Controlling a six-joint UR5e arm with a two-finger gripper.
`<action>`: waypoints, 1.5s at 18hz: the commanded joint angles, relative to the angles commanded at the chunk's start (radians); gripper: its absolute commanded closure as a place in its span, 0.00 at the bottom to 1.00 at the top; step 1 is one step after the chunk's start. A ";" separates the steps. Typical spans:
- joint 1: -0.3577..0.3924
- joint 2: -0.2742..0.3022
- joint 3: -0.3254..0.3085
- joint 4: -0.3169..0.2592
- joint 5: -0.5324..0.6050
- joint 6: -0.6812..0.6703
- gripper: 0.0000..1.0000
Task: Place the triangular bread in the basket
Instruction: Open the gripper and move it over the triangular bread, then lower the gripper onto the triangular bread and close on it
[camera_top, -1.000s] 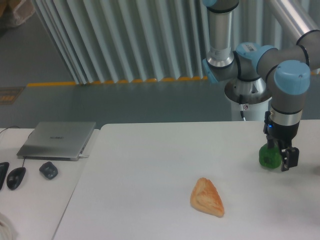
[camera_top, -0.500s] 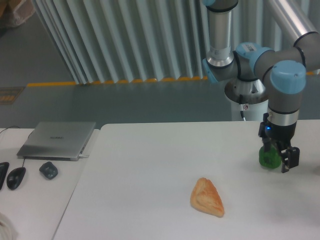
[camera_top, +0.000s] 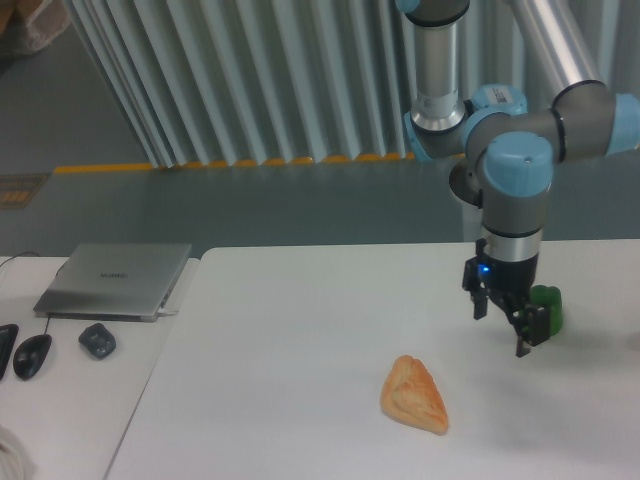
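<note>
The triangular bread, a golden-orange puffy pastry, lies on the white table near its front middle. My gripper hangs open above the table, up and to the right of the bread, with nothing between its fingers. The basket is out of view.
A small green bell pepper stands just right of the gripper, partly behind one finger. On the side desk to the left are a closed laptop, a black mouse and a small dark object. The arm's base rises behind the table.
The gripper has let go of the green pepper and swung left, toward the bread. The pepper now stands free to the gripper's right. The bread has not moved.
</note>
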 joint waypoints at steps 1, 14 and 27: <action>-0.018 -0.003 0.000 0.002 0.005 -0.031 0.00; -0.147 -0.066 0.005 0.071 0.122 -0.353 0.00; -0.213 -0.156 0.012 0.078 0.195 -0.369 0.00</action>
